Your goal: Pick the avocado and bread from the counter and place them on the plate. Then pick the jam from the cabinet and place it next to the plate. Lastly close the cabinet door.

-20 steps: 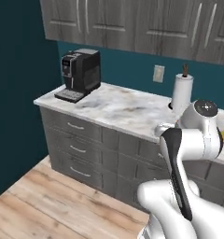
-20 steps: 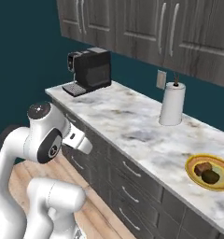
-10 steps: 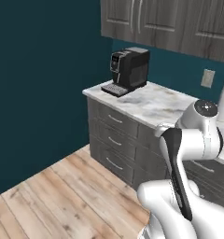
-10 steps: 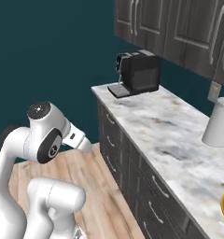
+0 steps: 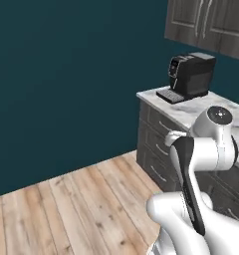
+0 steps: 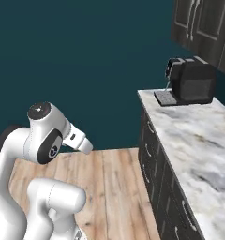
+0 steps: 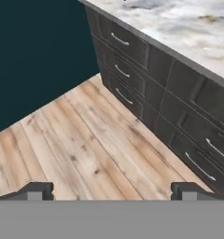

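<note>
Our gripper (image 7: 111, 190) has its two tips far apart and holds nothing; it points down at the wood floor (image 7: 81, 149) in the middle of the hand view, because we have nothing to grab here. The counter (image 6: 194, 136) sits at the right of the right base view with the coffee machine (image 6: 189, 80) on it; we think we must find the jam next.

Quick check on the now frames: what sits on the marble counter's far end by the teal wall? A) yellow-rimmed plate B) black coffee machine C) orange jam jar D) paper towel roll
B: the boxy black coffee machine stands on the white-grey veined marble counter, near its end by the dark teal wall.
</note>
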Controlling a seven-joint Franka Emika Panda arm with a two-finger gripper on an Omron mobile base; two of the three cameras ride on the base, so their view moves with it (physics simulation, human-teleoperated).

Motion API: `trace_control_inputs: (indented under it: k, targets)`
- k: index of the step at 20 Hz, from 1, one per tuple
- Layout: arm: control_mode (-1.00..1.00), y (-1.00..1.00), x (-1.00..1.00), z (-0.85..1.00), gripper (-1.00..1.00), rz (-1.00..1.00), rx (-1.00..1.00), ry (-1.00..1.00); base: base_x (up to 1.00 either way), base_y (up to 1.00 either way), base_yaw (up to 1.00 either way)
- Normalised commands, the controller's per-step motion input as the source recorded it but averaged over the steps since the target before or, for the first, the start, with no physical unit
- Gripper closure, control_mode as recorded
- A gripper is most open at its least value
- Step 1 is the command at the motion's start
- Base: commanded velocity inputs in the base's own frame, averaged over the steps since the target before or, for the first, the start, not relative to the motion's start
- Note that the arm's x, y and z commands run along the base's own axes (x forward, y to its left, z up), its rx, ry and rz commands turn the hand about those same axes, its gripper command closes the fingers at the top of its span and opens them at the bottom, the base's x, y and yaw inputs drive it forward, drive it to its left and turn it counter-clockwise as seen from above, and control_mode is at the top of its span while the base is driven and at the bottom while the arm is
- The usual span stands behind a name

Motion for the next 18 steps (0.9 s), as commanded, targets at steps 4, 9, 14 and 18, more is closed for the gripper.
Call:
trace_control_inputs:
  k: [4,9,14,18]
  targets:
    - [1.00,0.00,0.00,0.00,-1.00,0.00,0.00,0.00,-0.01,0.00,0.50]
    - [1.00,0.00,0.00,0.00,-1.00,0.00,0.00,0.00,-0.01,0.00,0.50]
    - [1.00,0.00,0.00,0.00,-1.00,0.00,0.00,0.00,-0.01,0.00,0.50]
    - [1.00,0.00,0.00,0.00,-1.00,0.00,0.00,0.00,0.00,0.00,0.50]
